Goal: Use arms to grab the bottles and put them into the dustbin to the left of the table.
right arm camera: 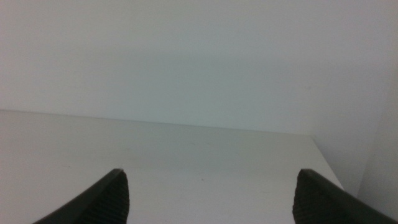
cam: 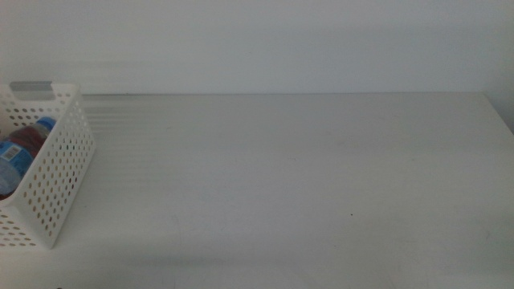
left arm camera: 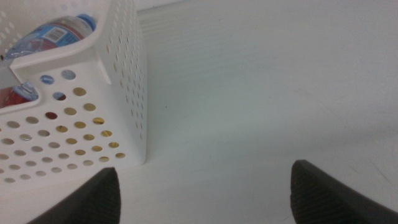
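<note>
Left pincer [left arm camera: 205,193] wide, empty, just beside basket [left arm camera: 118,81]. Right pincer [right arm camera: 208,196] wide, empty, over bare table [cam: 305,177]. Basket at 9 o'clock in middle view; water bottle [cam: 14,152] and something red [left arm camera: 11,96] inside. Risk: left jaw clips basket wall, shoves basket.
</note>
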`<state>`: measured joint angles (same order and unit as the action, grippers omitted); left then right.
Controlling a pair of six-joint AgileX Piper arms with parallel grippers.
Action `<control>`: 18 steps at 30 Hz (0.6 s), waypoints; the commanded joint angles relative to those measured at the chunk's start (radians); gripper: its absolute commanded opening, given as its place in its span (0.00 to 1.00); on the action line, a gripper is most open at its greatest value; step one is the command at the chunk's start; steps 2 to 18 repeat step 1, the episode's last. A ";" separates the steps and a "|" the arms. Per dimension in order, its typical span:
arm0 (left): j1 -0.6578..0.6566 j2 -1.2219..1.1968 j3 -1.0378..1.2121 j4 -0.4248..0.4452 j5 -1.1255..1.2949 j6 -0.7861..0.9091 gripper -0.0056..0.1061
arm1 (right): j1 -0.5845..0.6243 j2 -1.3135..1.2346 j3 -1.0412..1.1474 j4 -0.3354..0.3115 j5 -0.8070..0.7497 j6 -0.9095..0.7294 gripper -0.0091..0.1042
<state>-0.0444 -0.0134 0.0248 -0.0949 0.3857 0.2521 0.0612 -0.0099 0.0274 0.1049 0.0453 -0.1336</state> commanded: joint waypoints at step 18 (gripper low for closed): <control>-0.002 -0.014 0.009 -0.007 -0.076 -0.009 0.86 | -0.006 -0.027 -0.007 -0.006 -0.070 -0.009 0.78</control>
